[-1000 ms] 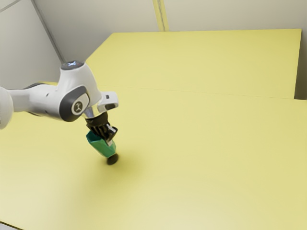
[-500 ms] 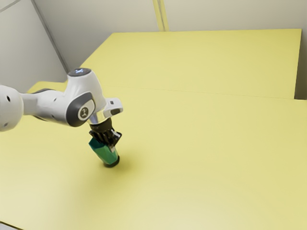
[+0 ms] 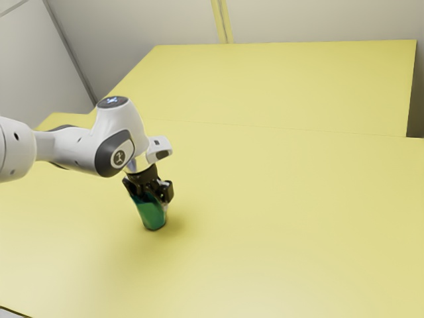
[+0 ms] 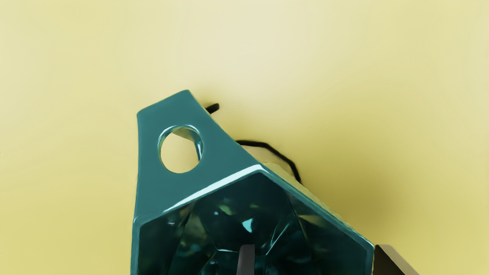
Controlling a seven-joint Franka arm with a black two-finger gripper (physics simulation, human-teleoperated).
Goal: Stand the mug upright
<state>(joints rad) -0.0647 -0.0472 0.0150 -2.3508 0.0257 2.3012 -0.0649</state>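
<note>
In the exterior view my gripper (image 3: 154,192) is over the top of the green mug (image 3: 152,215), partly hiding its rim. The mug stands almost upright on its base, its top leaning slightly toward the exterior view's left. The wrist view looks down into the teal mug (image 4: 172,191), whose pierced handle points away from my fingers. My gripper (image 4: 315,256) is open across the mug's wall: one finger (image 4: 246,261) is inside the mouth, apart from the wall, and the other is outside, close against the rim.
The yellow tabletop (image 3: 285,218) spreads around the mug. In the wrist view a thin dark curve (image 4: 284,156) runs on the surface beside the mug. A pale wall (image 3: 318,20) rises behind the table.
My hand has moved down and slightly toward the exterior view's right. The mug has come down with it and turned from a strong tilt to nearly upright, and the fingers have spread.
</note>
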